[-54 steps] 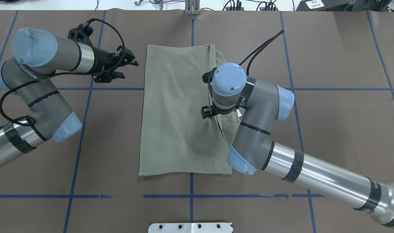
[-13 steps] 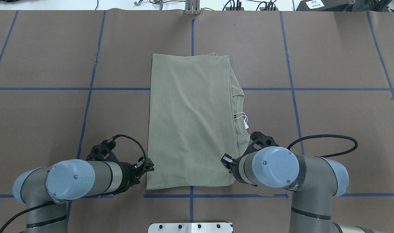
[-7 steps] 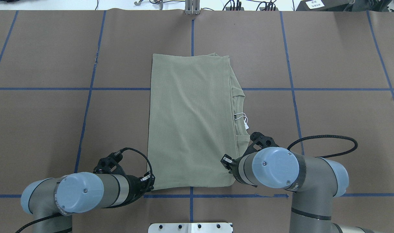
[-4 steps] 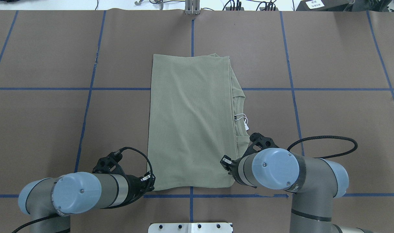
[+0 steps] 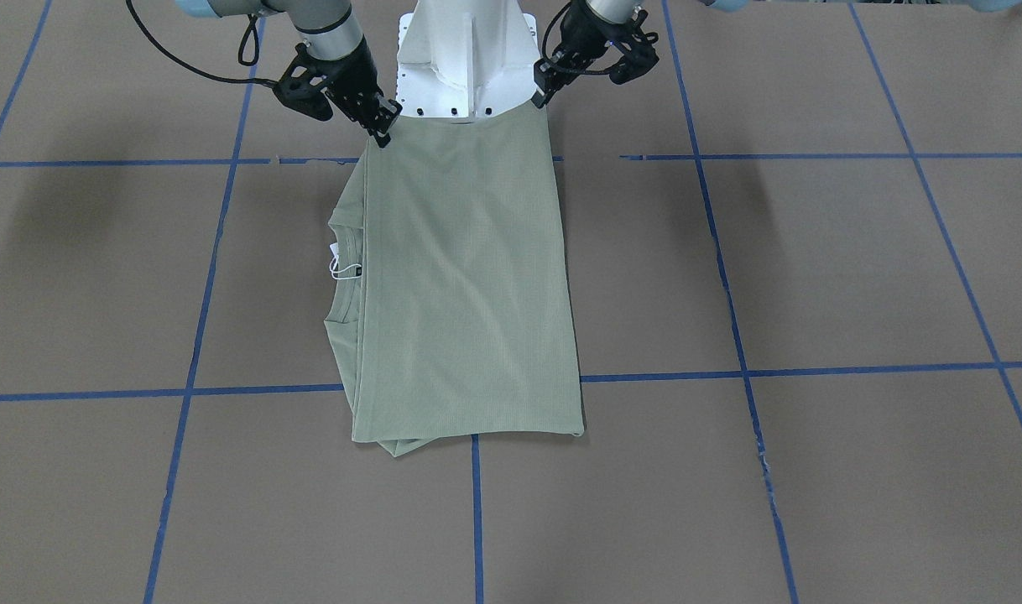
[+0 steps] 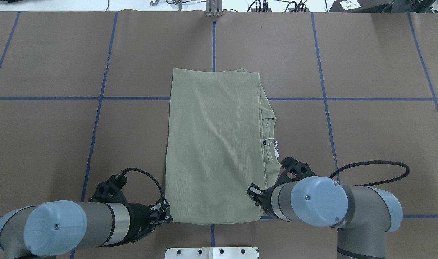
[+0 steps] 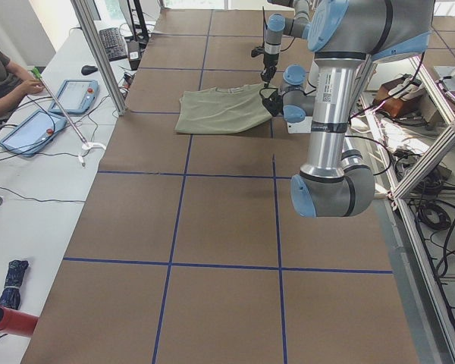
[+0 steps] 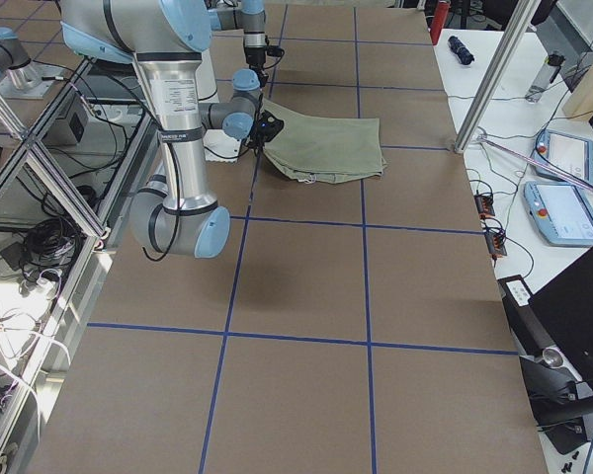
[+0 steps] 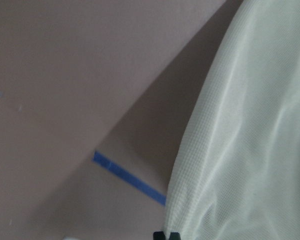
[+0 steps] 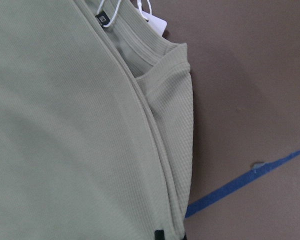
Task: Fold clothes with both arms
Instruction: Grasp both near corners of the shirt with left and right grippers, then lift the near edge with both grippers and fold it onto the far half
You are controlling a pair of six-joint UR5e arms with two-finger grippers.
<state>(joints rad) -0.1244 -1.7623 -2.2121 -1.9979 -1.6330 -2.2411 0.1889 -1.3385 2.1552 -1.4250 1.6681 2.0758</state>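
Observation:
The sage-green shirt point(image 6: 213, 144) lies folded into a long rectangle on the brown table, with its neck and white hang tag point(image 6: 275, 148) on its right side. My left gripper point(image 6: 167, 215) is shut on the shirt's near left corner. In the front-facing view that gripper point(image 5: 540, 99) holds the corner a little above the table. My right gripper point(image 5: 383, 130) is shut on the near right corner; in the overhead view its wrist hides it. The wrist views show fabric point(image 9: 250, 150) point(image 10: 65, 125) right at the fingertips.
The white pedestal base point(image 5: 465, 59) stands just behind the shirt's near edge, with a metal plate point(image 6: 211, 253) at the table's front. Blue tape lines point(image 6: 96, 98) grid the table. An operator point(image 7: 4, 76) and tablets sit beyond the far edge, by an aluminium post point(image 7: 98, 76).
Both grippers have drawn back toward the robot's base with the shirt's near corners. The whole shirt has slid a little toward the robot, and its near edge is raised.

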